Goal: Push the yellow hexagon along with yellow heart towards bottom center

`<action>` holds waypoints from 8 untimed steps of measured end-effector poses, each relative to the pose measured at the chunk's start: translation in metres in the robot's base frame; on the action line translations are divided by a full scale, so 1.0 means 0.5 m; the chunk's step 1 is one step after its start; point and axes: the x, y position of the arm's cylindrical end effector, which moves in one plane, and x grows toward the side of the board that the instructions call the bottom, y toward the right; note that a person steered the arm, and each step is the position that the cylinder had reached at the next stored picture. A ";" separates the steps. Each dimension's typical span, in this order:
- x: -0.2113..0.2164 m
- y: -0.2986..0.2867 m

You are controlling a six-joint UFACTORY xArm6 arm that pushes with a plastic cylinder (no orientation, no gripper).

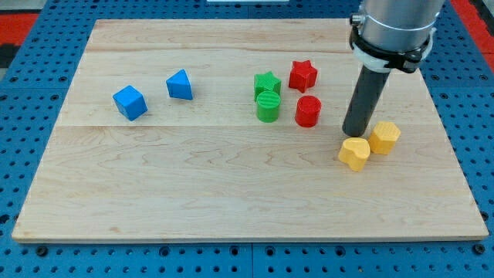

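The yellow hexagon [384,137] lies at the view's right, and the yellow heart [354,153] lies just below and left of it, the two touching or nearly so. My tip [354,131] stands right above the yellow heart and just left of the yellow hexagon, close to both. The dark rod rises from there to the grey arm body at the view's top right.
A red cylinder [307,110] and red star [302,75] lie left of the tip. A green cylinder [268,107] and green star [267,83] sit at centre. A blue cube [130,102] and blue triangular block [179,85] lie at the left. The wooden board [231,193] has its bottom edge near the view's bottom.
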 end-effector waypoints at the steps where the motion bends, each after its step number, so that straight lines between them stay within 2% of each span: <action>1: -0.028 0.028; 3: -0.015 0.170; 5: 0.013 0.053; 7: 0.013 0.014; 8: 0.013 -0.085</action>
